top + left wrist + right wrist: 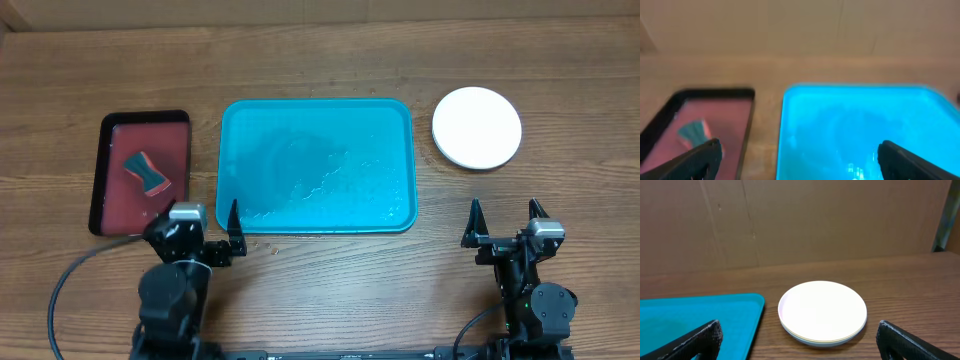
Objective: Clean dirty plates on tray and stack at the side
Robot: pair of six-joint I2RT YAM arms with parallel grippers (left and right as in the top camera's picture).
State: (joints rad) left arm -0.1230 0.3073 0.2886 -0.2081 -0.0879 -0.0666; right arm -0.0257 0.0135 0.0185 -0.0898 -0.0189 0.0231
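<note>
Plates [477, 127] lay stacked at the far right, a white one on top, on the table near the turquoise tray [318, 165]. From the left, a dark red tray [112, 200] held a small scrubber [147, 171], with the wet-looking turquoise tray in the middle. The left gripper [799, 150] hung by that tray's near left corner and the right gripper [504, 215] nearer than the stack, both with jaws wide apart, holding nothing.

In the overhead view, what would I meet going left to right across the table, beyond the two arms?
First the dark red tray → turquoise tray → stack of plates, white one on top.
</note>
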